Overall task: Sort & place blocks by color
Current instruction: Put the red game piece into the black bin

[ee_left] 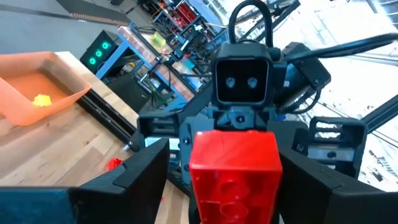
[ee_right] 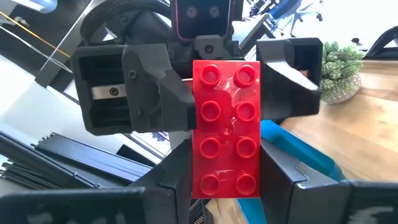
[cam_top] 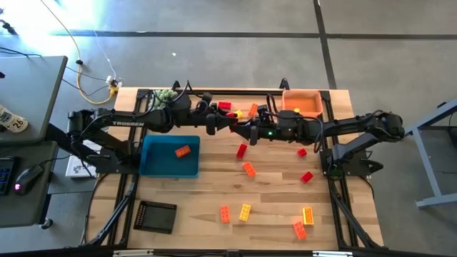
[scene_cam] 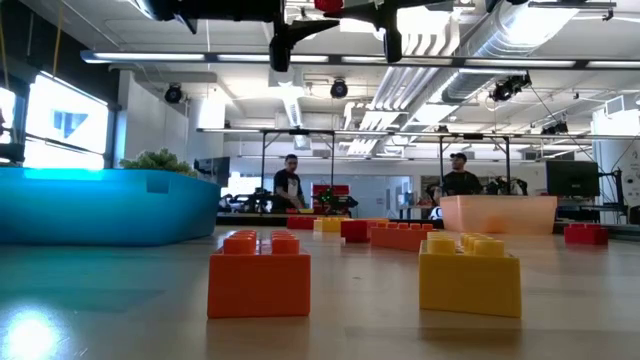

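A red eight-stud brick (ee_right: 225, 124) hangs high above the middle of the table between my two grippers, which meet tip to tip. My left gripper (ee_left: 224, 165) reaches in from the table's left (cam_top: 227, 126) and my right gripper (ee_right: 225, 171) from the right (cam_top: 247, 130). The right one is shut on the brick; the left one is still closing. The low view shows it at the top edge (scene_cam: 328, 4). Other red, orange and yellow bricks lie flat on the wood, such as an orange one (scene_cam: 259, 272) and a yellow one (scene_cam: 468, 270) near the front edge. My left gripper is closing on one end of the red brick (ee_right: 208, 78) with its two fingers, which lie along the long sides and come level from the table's left. My right gripper pinches the opposite end (ee_right: 208, 183) by the long sides, level from the table's right. The brick is lifted clear and spans the two grippers.
A blue tray (cam_top: 161, 165) on the left holds an orange brick (cam_top: 183, 151). An orange tray (cam_top: 301, 102) at the far right holds a yellow brick (ee_left: 41, 99). A green plant (cam_top: 164, 96) sits at the far edge, a black grid piece (cam_top: 156, 215) near left. People stand in the room behind.
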Motion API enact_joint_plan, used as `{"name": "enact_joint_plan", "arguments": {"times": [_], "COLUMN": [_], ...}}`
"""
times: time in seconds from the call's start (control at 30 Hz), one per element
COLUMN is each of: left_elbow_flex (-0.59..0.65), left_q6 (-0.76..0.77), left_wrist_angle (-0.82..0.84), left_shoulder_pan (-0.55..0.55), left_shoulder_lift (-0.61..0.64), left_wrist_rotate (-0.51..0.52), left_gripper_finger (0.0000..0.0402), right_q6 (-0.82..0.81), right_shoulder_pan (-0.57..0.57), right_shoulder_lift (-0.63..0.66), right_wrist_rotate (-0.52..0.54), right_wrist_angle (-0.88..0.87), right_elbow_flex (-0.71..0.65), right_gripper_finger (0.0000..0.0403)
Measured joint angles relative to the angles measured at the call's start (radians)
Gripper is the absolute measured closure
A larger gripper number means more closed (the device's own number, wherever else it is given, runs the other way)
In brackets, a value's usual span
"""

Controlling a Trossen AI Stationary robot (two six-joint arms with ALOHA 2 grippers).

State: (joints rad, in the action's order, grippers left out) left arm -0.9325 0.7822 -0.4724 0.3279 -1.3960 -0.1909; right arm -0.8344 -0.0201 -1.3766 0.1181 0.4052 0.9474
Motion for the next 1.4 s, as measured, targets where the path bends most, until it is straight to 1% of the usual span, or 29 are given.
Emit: {"name": "enact_joint_plan", "arguments": {"times": [0.1, 0.27, 0.37, 0.5, 0.63, 0.87, 0.93, 1.0, 1.23, 1.4], "left_elbow_flex": [0.0, 0.0, 0.0, 0.0, 0.0, 0.001, 0.003, 0.003, 0.002, 0.002], "left_q6": [0.0, -0.034, -0.04, -0.09, -0.113, -0.135, -0.145, -0.159, -0.165, -0.123], "left_wrist_angle": [0.004, 0.004, 0.003, 0.036, 0.108, 0.243, 0.312, 0.347, 0.525, 0.682], "left_shoulder_pan": [0.0, 0.0, -0.001, -0.01, -0.02, -0.038, -0.047, -0.064, -0.144, -0.241], "left_shoulder_lift": [0.0, 0.0, 0.001, 0.001, 0.011, 0.034, 0.052, 0.073, 0.161, 0.208], "left_wrist_rotate": [0.0, -0.007, -0.015, -0.01, -0.006, -0.002, 0.019, 0.05, 0.115, 0.176], "left_gripper_finger": [0.0189, 0.0251, 0.0287, 0.0288, 0.0288, 0.0288, 0.0288, 0.0288, 0.0288, 0.0288], "right_q6": [0.005, 0.013, 0.028, 0.031, 0.032, 0.033, 0.058, 0.078, 0.103, 0.117], "right_shoulder_pan": [-0.002, -0.003, -0.002, -0.003, -0.011, -0.02, -0.02, -0.02, -0.02, -0.02], "right_shoulder_lift": [0.0, 0.0, 0.0, 0.0, -0.001, 0.001, 0.001, 0.002, 0.002, 0.002], "right_wrist_rotate": [-0.002, -0.003, -0.005, -0.003, -0.036, -0.13, -0.151, -0.166, -0.175, -0.175], "right_wrist_angle": [-0.006, -0.021, -0.023, -0.035, -0.065, -0.117, -0.131, -0.148, -0.235, -0.289], "right_elbow_flex": [0.0, 0.0, 0.0, 0.0, -0.002, -0.001, -0.001, 0.0, 0.0, 0.0], "right_gripper_finger": [0.0288, 0.0285, 0.0252, 0.0211, 0.0195, 0.0191, 0.0191, 0.019, 0.019, 0.0189]}}
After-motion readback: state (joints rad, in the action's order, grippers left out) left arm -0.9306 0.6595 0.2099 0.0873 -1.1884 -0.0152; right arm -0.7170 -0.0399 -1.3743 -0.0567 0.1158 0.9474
